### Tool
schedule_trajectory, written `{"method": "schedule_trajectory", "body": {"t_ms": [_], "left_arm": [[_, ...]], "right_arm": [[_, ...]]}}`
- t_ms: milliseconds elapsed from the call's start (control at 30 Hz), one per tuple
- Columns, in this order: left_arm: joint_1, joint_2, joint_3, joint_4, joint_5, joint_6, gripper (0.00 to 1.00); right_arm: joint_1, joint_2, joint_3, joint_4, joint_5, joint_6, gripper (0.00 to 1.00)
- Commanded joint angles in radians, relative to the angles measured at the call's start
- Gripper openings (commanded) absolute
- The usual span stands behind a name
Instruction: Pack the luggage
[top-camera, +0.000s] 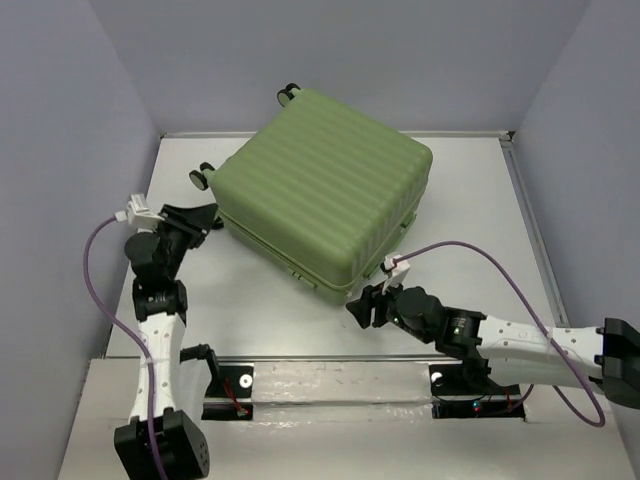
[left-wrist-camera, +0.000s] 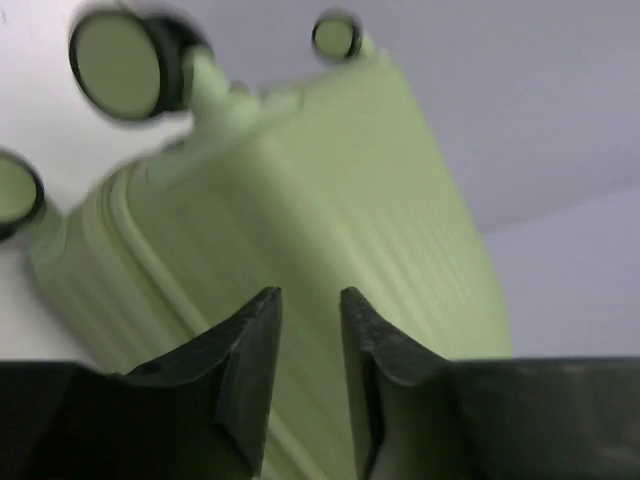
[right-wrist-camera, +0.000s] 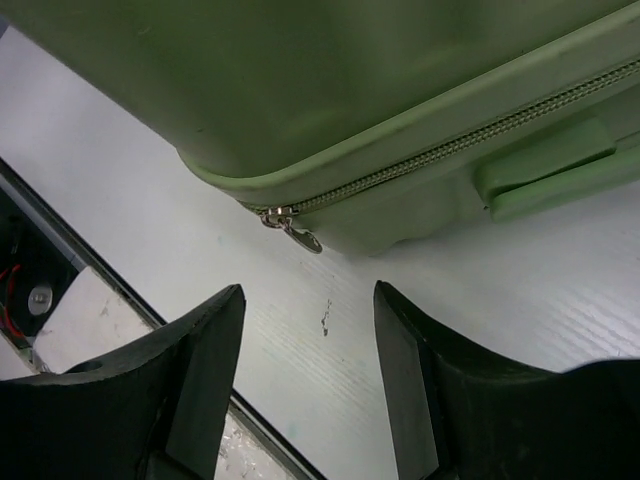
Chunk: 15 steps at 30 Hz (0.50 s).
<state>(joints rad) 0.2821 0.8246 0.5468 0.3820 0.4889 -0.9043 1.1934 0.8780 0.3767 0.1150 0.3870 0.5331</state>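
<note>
The luggage (top-camera: 325, 190) lies flat on the desk (top-camera: 480, 200), turned at an angle, in the middle and toward the far wall. Its wheels (top-camera: 202, 177) are on its far-left side. The left tool (top-camera: 205, 218) sits just beside the luggage's left corner, near those wheels. The right tool (top-camera: 358, 308) is before the near corner, close but apart, over bare desk. The zip pull (right-wrist-camera: 298, 236) hangs at that corner, just ahead of the tool.

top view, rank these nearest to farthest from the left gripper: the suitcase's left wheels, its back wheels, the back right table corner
From the left gripper:
1. left wheels, just beyond it on the left side
2. back wheels, at the far end of the luggage
3. back right table corner, across on the far right
</note>
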Motion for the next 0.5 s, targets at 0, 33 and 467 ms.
{"method": "schedule_trajectory", "body": {"t_ms": [0,33,467], "left_arm": [[-0.142,-0.085,-0.149,-0.114,-0.013,0.056,0.37],[-0.193,-0.113,-0.186,-0.118,-0.036,0.047,0.35],[-0.707,-0.038,-0.338,0.041,-0.325,-0.047,0.26]], "right_arm": [[-0.026,0.059,0.028,0.170,0.006,-0.050,0.60],[-0.026,0.068,0.031,0.178,0.022,-0.058,0.60],[-0.089,0.225,0.024,0.394,-0.056,-0.062,0.49]]}}
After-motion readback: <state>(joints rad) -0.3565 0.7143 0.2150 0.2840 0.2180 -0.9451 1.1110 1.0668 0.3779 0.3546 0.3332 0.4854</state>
